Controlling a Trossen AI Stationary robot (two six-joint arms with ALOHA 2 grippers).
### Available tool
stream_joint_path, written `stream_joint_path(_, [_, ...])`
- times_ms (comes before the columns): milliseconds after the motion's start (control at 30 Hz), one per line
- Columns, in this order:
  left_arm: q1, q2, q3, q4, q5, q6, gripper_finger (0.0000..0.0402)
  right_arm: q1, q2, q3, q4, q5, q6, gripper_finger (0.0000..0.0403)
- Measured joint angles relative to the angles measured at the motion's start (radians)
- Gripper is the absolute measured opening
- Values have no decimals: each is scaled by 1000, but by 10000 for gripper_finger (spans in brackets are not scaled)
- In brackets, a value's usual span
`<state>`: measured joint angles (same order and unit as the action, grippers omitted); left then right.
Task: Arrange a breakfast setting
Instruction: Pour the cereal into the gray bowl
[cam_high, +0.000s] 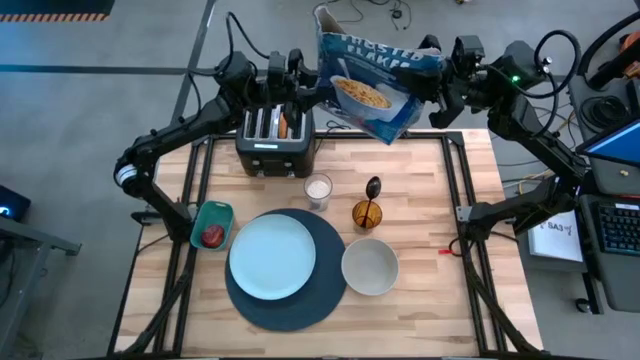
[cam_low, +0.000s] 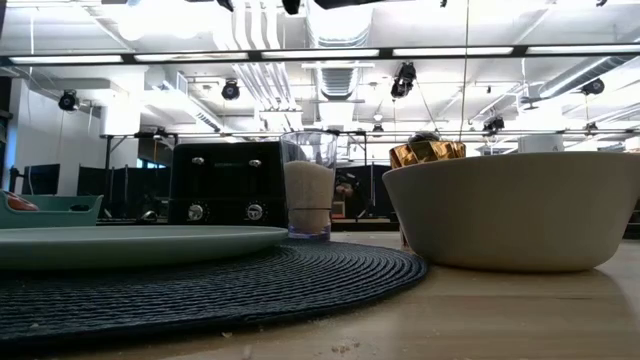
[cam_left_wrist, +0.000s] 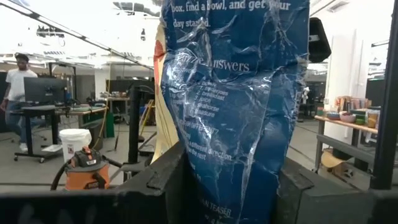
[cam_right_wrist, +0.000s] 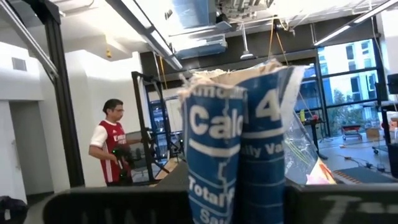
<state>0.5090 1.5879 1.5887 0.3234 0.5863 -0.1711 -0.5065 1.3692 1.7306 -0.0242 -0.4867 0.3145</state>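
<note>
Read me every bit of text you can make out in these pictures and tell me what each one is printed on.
"FROSTED FLAKES", partly creased: front of the blue cereal box, held up between the left gripper and right gripper.
"find a bowl, and get your", "day started", "answers": box side, left wrist view.
"Calo", "4", "Total": box panel, right wrist view.
Finer print on the box: too small to read.
Paper beside the table: what looks like "SA3", the rest unreadable.

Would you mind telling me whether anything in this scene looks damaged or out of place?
Yes: the blue cereal box is crumpled and creased, its top torn open. It hangs tilted in the air behind the table's far edge, clamped between the left gripper and the right gripper, beside the toaster.
</note>
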Motion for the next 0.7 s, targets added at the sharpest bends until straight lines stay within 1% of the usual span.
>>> stream_joint_path(67, [-2, -7, 0, -12, -15, 1, 136, 0, -2, 0, 1, 2, -9, 17])
stream_joint_path(167, [-4, -21, 0, -37, -36, 4, 136, -1, -4, 0, -4, 4, -13, 39])
stream_joint_path(233, [-4, -34, 0, -60, -50, 6, 136, -4, -9, 0, -21, 11, -14, 62])
stream_joint_path(333, [-4, -64, 0, -114, -78, 21, 135, -15, -30, -2, -67, 50, -16, 103])
stream_joint_path(433, [-4, -103, 0, -208, -115, 74, 134, -21, -56, -4, -113, 80, -23, 148])
stream_joint_path(533, [-4, -140, 1, -291, -123, 140, 134, -24, -84, -4, -139, 80, -44, 188])
stream_joint_path(700, [-1, -182, 0, -387, -129, 164, 120, -25, -105, -4, -191, 76, -54, 228])
